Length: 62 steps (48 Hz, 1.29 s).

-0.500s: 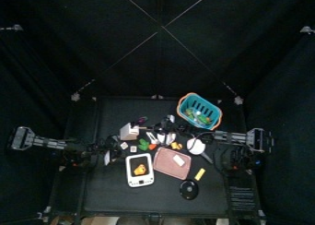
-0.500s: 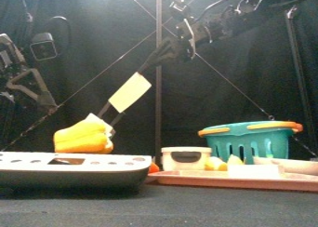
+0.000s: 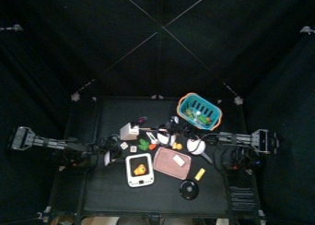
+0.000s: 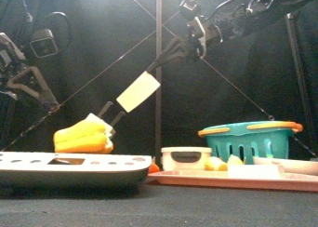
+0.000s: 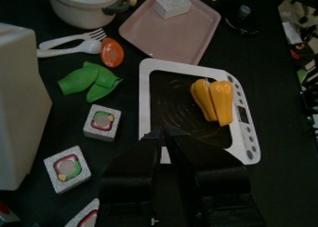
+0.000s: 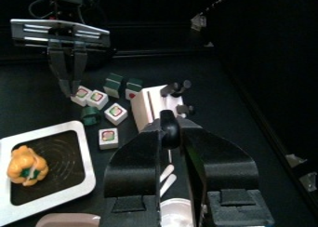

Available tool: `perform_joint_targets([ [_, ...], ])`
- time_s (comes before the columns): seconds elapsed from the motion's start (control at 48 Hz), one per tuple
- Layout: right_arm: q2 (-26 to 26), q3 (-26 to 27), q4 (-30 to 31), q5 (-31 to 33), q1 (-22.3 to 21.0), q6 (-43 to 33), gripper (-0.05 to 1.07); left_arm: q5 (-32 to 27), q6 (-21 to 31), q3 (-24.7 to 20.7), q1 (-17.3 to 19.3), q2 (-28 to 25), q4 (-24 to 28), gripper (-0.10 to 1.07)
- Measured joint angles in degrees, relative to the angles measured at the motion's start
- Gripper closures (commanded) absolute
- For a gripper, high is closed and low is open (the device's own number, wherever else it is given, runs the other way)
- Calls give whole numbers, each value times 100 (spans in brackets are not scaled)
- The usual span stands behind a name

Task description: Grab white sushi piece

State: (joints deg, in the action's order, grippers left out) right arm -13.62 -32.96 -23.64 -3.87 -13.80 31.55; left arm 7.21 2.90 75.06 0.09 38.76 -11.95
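White sushi piece: probably a light, rigid little block on the tabletop.
Pinch its flat sides; left tool half-open, empty; right tool grips a toy knife.

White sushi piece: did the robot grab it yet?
Not yet, nothing looks done. The left pincer is open and empty near the white plate. The right pincer holds only a toy knife. The white sushi piece lies untouched, left to grab.
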Motion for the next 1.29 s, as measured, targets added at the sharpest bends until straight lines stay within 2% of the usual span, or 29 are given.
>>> perform_joint_targets([
  [0.25, -782, -712, -53, -141, 132, 0, 60, -9, 0, -229, 264, -387, 765, 8],
  [0.396, -1134, -1046, -79, -237, 202, 0, 60, -62, 0, -475, 431, -809, 1230, -1],
  [0.542, -1380, -1257, -79, -308, 255, 0, 60, -246, 18, -712, 580, -1266, 1600, -2],
  [0.75, -1494, -1336, -79, -369, 264, 0, 60, -747, 26, -1037, 800, -2048, 1644, -2],
  [0.875, -1494, -1371, -79, -378, 272, 0, 60, -835, 26, -1134, 879, -2408, 1802, -2],
  [1.292, -1503, -1441, -79, -378, 272, 0, 60, -835, 26, -1441, 993, -3085, 2188, -2],
])
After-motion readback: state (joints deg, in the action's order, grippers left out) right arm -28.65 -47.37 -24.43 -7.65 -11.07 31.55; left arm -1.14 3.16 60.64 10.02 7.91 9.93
